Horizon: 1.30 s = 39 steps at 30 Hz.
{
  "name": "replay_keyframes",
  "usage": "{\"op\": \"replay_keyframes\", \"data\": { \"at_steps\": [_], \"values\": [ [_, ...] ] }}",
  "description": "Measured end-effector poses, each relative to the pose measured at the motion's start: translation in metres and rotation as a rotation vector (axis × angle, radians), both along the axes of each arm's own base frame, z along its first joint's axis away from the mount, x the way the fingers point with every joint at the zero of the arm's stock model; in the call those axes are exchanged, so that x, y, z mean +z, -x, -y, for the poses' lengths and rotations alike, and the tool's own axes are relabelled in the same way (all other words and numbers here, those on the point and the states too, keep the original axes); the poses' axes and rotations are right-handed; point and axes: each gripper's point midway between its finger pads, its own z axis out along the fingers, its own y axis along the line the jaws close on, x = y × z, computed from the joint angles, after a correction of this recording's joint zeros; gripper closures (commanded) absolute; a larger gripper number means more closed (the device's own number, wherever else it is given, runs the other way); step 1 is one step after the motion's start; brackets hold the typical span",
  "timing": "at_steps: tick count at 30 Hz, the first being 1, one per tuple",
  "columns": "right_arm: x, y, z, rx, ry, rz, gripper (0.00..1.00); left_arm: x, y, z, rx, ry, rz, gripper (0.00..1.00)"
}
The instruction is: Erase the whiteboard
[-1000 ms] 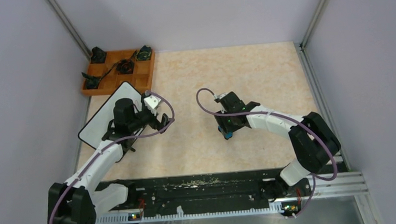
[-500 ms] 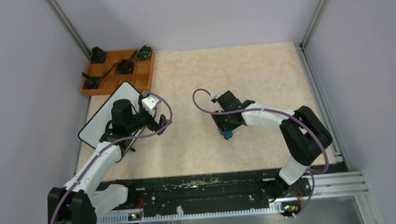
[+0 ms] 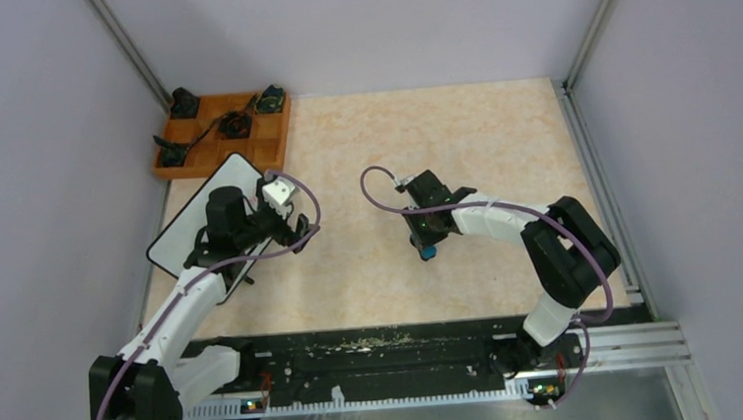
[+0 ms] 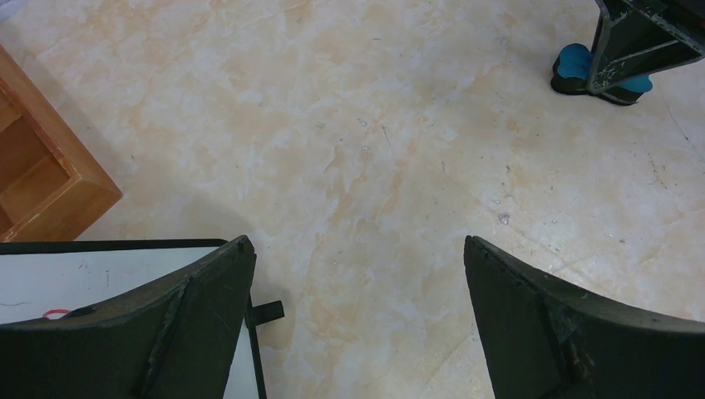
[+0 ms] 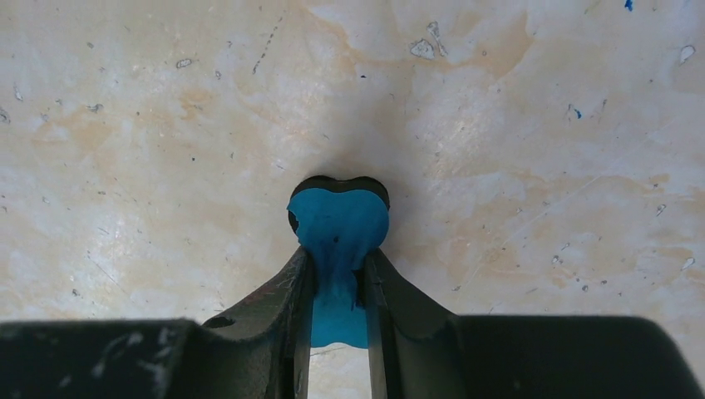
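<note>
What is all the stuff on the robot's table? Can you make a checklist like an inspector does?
Surface: beige marbled table, small specks and scratches.
Job's things: whiteboard lying flat at the left, with a small red mark showing in the left wrist view; blue eraser on the table, right of the middle.
Clutter: orange tray at the far left corner, holding small black parts.
Grippers: left gripper open, over the whiteboard's corner; right gripper shut on the blue eraser.
Cables: a purple cable loops at each wrist, hanging free.
Surroundings: lilac walls, metal frame posts; black beam and toothed rail with wires along the front edge.
</note>
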Motion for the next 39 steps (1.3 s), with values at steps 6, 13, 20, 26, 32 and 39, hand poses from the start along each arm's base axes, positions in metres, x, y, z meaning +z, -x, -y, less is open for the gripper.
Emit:
{"op": "replay_keyframes", "data": {
  "at_steps": [6,13,20,26,32,39],
  "values": [
    [0.001,-0.001,-0.002,-0.007,-0.008,-0.001,1.00,0.004,-0.002,-0.004,0.023,0.004,-0.012,0.06],
    [0.008,0.000,-0.005,-0.027,-0.057,0.023,1.00,0.041,-0.024,-0.015,0.083,0.033,0.021,0.18],
    [0.016,0.000,-0.010,-0.032,-0.104,0.048,1.00,0.093,-0.065,-0.061,0.194,0.099,0.036,0.18],
    [0.015,0.002,-0.014,-0.019,-0.119,0.044,1.00,0.107,-0.077,-0.106,0.291,0.128,0.018,0.18],
    [0.017,0.000,-0.018,-0.012,-0.136,0.051,1.00,0.126,-0.072,-0.140,0.354,0.160,0.007,0.18],
    [0.020,0.000,-0.024,0.005,-0.163,0.054,1.00,0.128,-0.052,-0.199,0.464,0.200,-0.032,0.19]
  ]
}}
